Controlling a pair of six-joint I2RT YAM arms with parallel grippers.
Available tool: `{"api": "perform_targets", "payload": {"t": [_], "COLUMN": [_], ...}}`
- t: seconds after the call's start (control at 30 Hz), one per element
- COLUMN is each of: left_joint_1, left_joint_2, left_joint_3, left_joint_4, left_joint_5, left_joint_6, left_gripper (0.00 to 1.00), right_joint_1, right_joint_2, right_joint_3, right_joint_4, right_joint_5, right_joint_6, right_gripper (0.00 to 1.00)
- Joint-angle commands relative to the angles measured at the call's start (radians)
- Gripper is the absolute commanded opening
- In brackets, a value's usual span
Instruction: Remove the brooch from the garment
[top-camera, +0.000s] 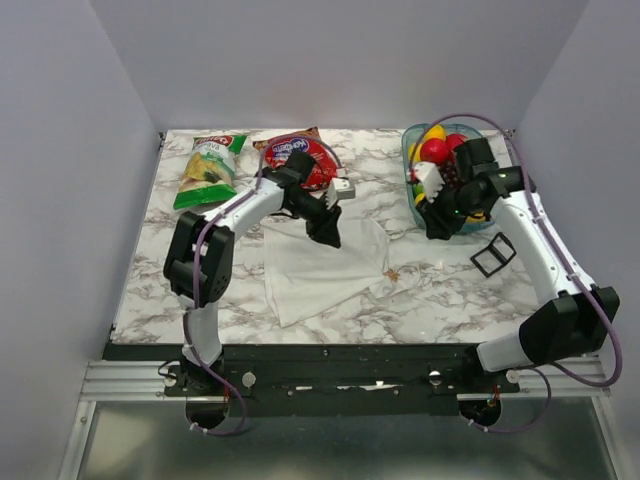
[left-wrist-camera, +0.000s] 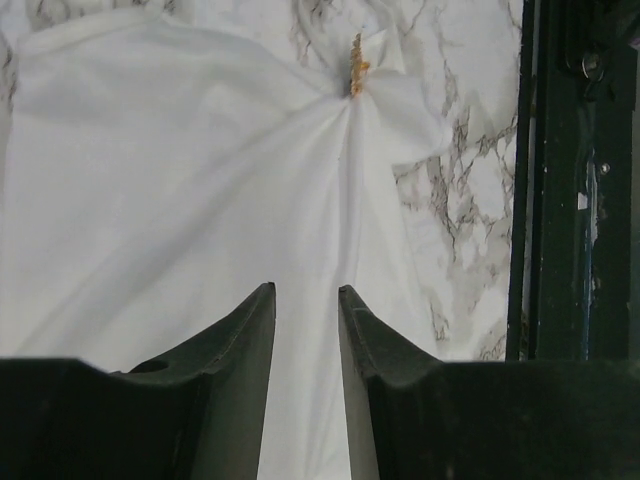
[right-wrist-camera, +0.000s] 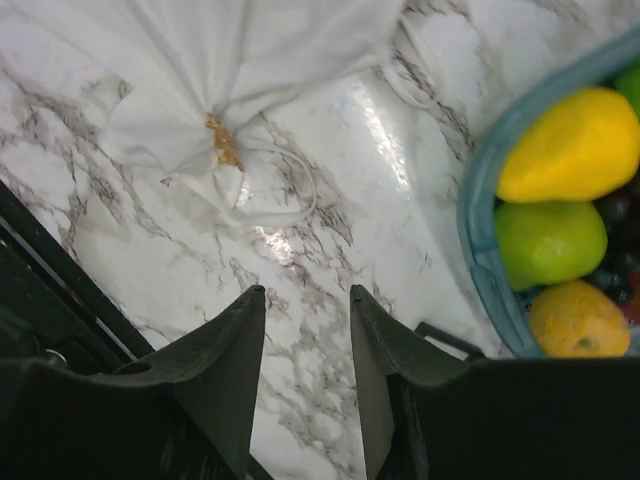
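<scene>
Marble bench (top-camera: 450, 290) from above: white garment (top-camera: 320, 265) centre, brooch (top-camera: 392, 272) gathering its right edge. Left wrist: left claw (left-wrist-camera: 305, 300) released over the garment, likely to steady it. Right wrist: right claw (right-wrist-camera: 305, 305) released, facing the brooch upper left.

Plain white walls (top-camera: 350, 60), marble-patterned tabletop (top-camera: 450, 290), aluminium rail (top-camera: 120, 380) along near edge

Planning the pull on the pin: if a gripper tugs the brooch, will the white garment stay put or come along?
Likely it comes along: the garment lies limp, folds gathering at the brooch, so it looks floppy and light. The glossy marble table probably gives little grip, so holding the cloth down seems wise.
</scene>
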Motion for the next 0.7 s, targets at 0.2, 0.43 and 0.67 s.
{"api": "perform_targets", "payload": {"t": [0.2,0.43,0.67], "left_joint_1": [-0.273,-0.333,-0.351], "left_joint_2": [0.256,0.418,0.488], "left_joint_3": [0.370,0.602,0.627], "left_joint_4": [-0.017,-0.095,-0.172], "left_joint_5": [-0.129,-0.146,-0.146], "left_joint_6": [-0.093,-0.125,-0.111], "left_gripper": [0.49,0.49,0.45], "right_joint_1": [-0.195,-0.202,-0.207], "right_joint_2": [-0.362,-0.455,-0.522], "right_joint_3": [-0.329,-0.476,-0.574], "right_joint_4": [0.424,0.562,0.539], "right_joint_5": [-0.220,-0.195,-0.230], "right_joint_6": [0.303,0.482,0.449], "right_gripper": [0.64,0.73,0.73]}}
